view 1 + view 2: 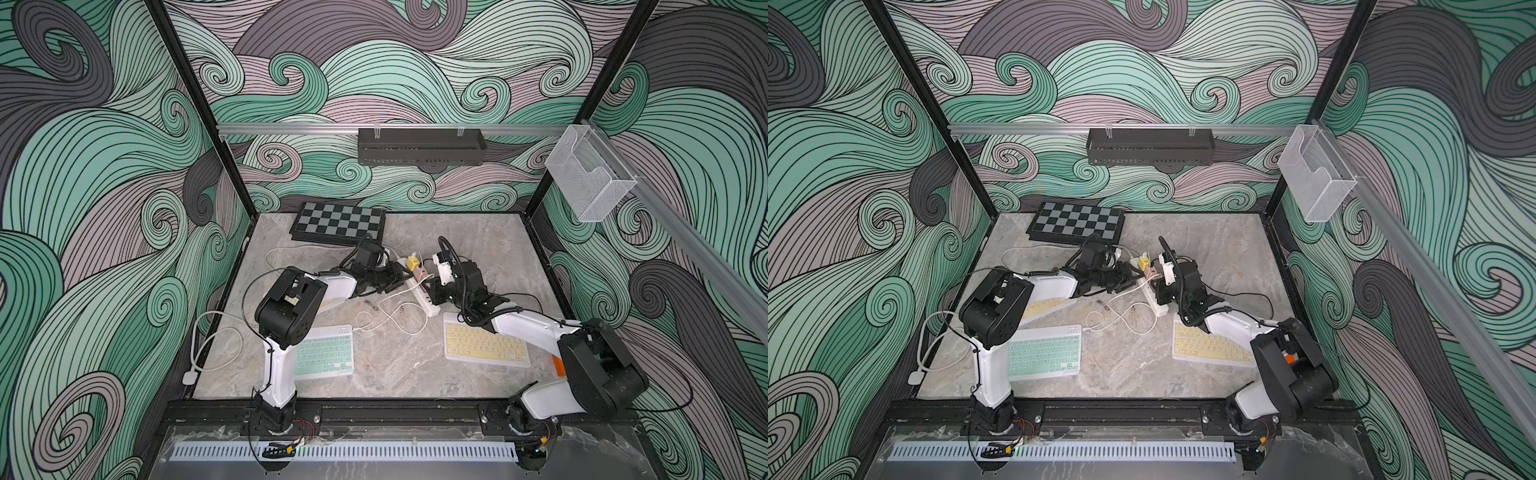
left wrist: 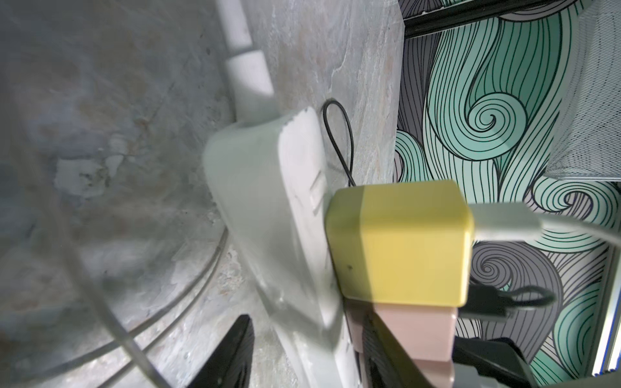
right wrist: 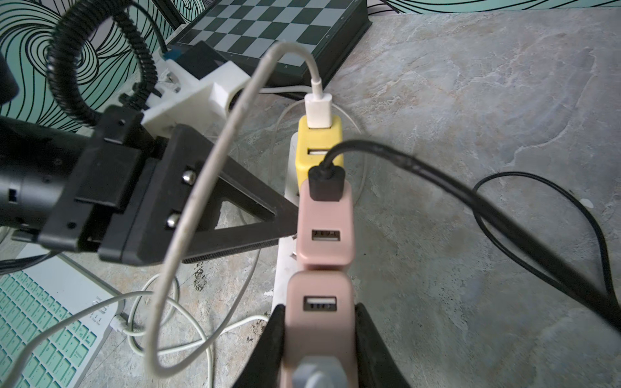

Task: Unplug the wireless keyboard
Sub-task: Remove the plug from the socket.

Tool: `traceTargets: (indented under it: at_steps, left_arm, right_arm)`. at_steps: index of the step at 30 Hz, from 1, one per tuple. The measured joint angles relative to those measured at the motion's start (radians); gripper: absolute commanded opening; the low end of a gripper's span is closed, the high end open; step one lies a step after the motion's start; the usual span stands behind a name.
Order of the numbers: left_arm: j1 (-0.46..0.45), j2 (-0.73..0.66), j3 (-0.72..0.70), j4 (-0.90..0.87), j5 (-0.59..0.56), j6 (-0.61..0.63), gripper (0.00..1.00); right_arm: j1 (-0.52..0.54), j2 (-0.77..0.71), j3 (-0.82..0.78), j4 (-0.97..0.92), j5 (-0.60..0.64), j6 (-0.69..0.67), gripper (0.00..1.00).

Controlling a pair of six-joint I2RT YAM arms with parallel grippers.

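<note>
**Evidently no plug was out yet as both arms closed on the power strip**

Nearest the robot, on its side of the power strip [image 1: 426, 305] and to the strip's left, the green keyboard [image 1: 326, 353] lay flat on the table [image 1: 415, 374]. A white cable [image 3: 118, 324] was still seated in its far corner. The yellow keyboard [image 1: 486, 347] lay to the strip's right, its far edge just beside the strip's near end and partly under the right forearm. Whether a lead ran into it could not be told. Judged from that, the task was at an early stage: no plug showed as pulled, and the pull itself was left to do.

At the strip's near end the right gripper [image 3: 319, 307] stood over it from above, elbow held high and forearm stretched across the yellow keyboard. Its fingers [image 3: 265, 349] pinched the near pink adapter [image 3: 319, 339] from both sides, apparently bracing the strip.

One socket farther along, the middle pink adapter [image 3: 326, 228] carried a black cable [image 3: 437, 174]. The left gripper [image 2: 305, 315] was levelled at it from the strip's left, forearm low and wrist rolled on its side. Its fingers [image 2: 232, 356] stood spread, one tip at that adapter's side, gripping nothing.

Beyond sat the yellow adapter [image 2: 400, 245] with a white plug in it. Well past the strip's far end lay the chessboard [image 1: 338, 222].
</note>
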State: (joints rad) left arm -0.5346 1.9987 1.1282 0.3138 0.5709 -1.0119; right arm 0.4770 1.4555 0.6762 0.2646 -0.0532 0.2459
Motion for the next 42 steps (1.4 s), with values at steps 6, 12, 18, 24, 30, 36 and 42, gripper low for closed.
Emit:
traceTargets:
  at_steps: [6,12,18,24,30,36,42]
  left_arm:
    - [-0.007,0.023,0.000,0.065,0.002,-0.034,0.40]
    - [-0.008,0.027,-0.008,0.118,-0.008,-0.079,0.26]
    - [-0.006,0.027,-0.027,0.179,-0.023,-0.127,0.02]
    - [-0.006,0.027,-0.037,0.209,-0.027,-0.156,0.00]
    - [-0.006,0.023,-0.040,0.218,-0.034,-0.167,0.00]
    - [-0.006,-0.016,-0.051,0.209,-0.048,-0.167,0.00]
    - [-0.007,-0.033,-0.051,0.210,-0.047,-0.168,0.00]
  right_arm:
    - [-0.004,0.004,0.006,-0.002,0.002,0.017,0.00]
    - [-0.006,0.005,0.013,0.002,0.006,0.028,0.00]
    - [-0.006,0.020,0.015,-0.005,0.012,0.037,0.00]
    - [-0.006,0.020,0.015,-0.001,0.012,0.039,0.00]
    - [-0.006,0.019,0.015,0.003,0.014,0.054,0.36]
    - [-0.008,0.005,0.015,0.032,-0.018,0.073,0.40]
    - [-0.031,0.001,0.015,0.067,-0.056,0.096,0.43]
